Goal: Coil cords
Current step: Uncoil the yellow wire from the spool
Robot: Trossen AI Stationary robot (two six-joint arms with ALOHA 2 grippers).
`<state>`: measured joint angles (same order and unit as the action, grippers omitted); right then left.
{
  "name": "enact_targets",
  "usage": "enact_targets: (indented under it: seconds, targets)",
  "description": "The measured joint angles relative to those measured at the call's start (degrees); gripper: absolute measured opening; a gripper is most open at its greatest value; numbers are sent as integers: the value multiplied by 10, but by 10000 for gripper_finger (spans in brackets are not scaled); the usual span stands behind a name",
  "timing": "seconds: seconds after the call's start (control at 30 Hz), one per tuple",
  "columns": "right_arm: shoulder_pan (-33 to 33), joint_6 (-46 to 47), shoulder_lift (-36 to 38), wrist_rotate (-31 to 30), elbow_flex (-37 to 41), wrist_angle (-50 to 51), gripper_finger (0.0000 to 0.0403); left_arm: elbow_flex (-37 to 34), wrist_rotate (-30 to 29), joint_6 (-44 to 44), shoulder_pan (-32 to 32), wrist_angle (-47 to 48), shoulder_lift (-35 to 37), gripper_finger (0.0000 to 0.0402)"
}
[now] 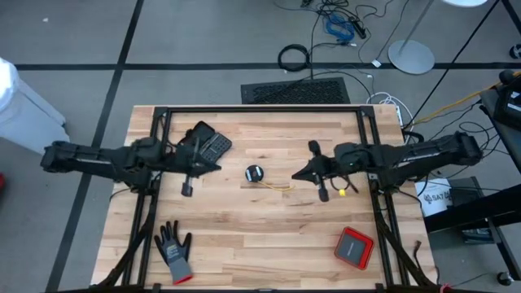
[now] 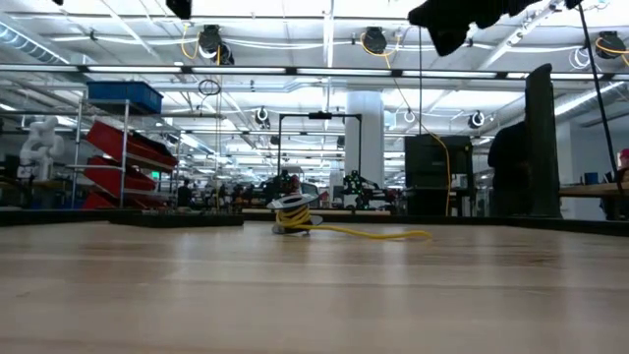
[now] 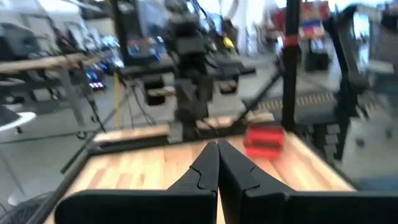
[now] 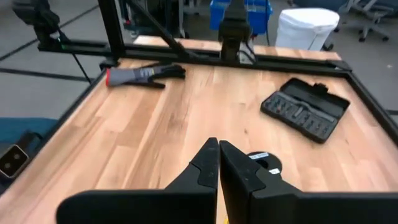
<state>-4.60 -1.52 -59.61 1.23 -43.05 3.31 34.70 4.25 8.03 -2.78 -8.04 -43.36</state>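
Note:
The thin yellow cord (image 1: 277, 185) lies on the wooden table near its middle. Its small black round part (image 1: 255, 172) rests flat on the wood, and a loose yellow tail (image 2: 378, 233) trails toward the right arm. In the right wrist view the round part (image 4: 264, 163) shows just beyond the fingers. My left gripper (image 1: 218, 168) hangs shut above the table to the left of the cord. My right gripper (image 1: 295, 175) hangs shut above the table to its right, over the tail's end. Neither touches the cord.
A black tool case (image 1: 209, 143) lies open at the far left, beside my left arm. A grey glove (image 1: 174, 251) lies at the near left and a red case (image 1: 354, 247) at the near right. Black frame rails (image 1: 260, 110) run along the table's edges.

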Motion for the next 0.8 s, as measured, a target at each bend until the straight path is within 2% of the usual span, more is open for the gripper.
enact_targets:
  seconds: [0.2,0.33,0.53,0.6,0.7,0.8]
  targets:
    - [0,0,-55,0,0,-49,0,13,-13,14,-21,-4,-45,2]
    - [3,10,-87,0,0,-59,0,14,-49,15,-34,-7,-51,2]
    - [13,26,-103,-3,0,-76,0,14,-51,48,-55,-6,-52,2]
    - [13,55,-99,-30,0,-120,0,14,-52,65,-62,-6,-52,2]
    - [24,101,-86,-57,-1,-238,0,14,-52,73,-70,-10,-52,2]
    - [31,59,-73,-62,-21,-276,0,14,-52,73,-73,-30,-52,2]
